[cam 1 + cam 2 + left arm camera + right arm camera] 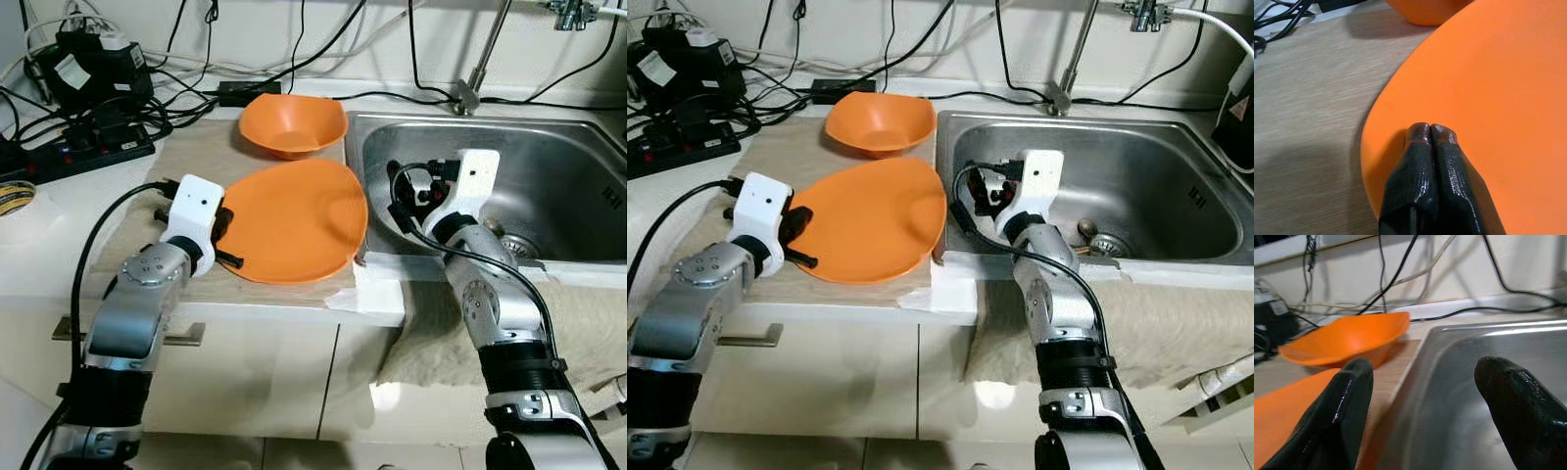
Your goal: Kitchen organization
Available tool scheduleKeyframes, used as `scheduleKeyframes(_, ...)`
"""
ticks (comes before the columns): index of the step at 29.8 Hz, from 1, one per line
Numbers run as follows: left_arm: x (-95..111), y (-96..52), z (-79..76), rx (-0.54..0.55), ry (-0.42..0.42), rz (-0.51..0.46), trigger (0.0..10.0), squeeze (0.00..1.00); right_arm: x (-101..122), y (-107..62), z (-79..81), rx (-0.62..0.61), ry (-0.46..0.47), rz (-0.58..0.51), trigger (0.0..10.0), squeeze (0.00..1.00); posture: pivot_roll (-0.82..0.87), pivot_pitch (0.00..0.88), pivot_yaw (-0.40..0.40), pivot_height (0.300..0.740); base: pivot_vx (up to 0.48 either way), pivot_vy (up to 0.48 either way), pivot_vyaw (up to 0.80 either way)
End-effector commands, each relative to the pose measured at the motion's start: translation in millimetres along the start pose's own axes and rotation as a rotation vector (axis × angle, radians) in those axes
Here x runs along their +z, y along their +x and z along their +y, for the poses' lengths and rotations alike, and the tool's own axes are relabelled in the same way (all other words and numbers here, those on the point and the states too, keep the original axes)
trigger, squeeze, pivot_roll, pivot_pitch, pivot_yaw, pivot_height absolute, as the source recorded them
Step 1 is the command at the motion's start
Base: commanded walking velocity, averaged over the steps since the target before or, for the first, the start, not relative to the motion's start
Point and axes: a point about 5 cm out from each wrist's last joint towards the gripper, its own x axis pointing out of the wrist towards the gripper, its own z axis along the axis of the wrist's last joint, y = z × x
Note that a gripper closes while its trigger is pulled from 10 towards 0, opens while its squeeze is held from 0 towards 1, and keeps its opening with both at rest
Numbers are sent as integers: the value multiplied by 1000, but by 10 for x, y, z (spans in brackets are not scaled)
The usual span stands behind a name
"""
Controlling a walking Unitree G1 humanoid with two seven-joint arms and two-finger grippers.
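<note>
Flat, orange plate (294,220) long axis toward sink (549,176), left end effector (1431,134) pinched closed on it; right end effector (1420,401) wide

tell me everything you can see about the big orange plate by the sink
The orange plate is wide and shallow, rounded rather than perfectly circular, with a smooth matte finish like plastic. It looks clean and empty, lying on the wooden board, its right edge reaching over the sink rim. The left gripper is at its left rim with jaws shut, fingers over the upper surface. An orange bowl sits just behind it.
</note>
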Motion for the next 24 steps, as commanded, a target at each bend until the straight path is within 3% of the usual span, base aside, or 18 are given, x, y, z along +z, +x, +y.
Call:
scheduleKeyframes(1,-429,27,-186,-65,-39,186,10000,0,64,29,27,19,83,-2,10000,0,58,0,-53,732,0,0,0)
scheduleKeyframes(2,-429,27,-186,-65,-39,186,10000,0,64,29,27,19,83,-2,10000,0,58,0,-53,732,0,0,0)
scheduleKeyframes(5,-505,17,-215,-67,-51,198,10000,0,16,48,149,102,271,59,10000,0,59,0,-55,732,0,0,0)
scheduleKeyframes(13,-518,13,-196,-60,-53,200,10000,0,-5,52,337,215,408,107,10000,0,67,0,-52,732,0,0,0)
scheduleKeyframes(24,-480,34,-188,-62,-48,187,10000,0,-183,30,527,268,415,222,10000,0,68,0,-47,732,0,0,0)
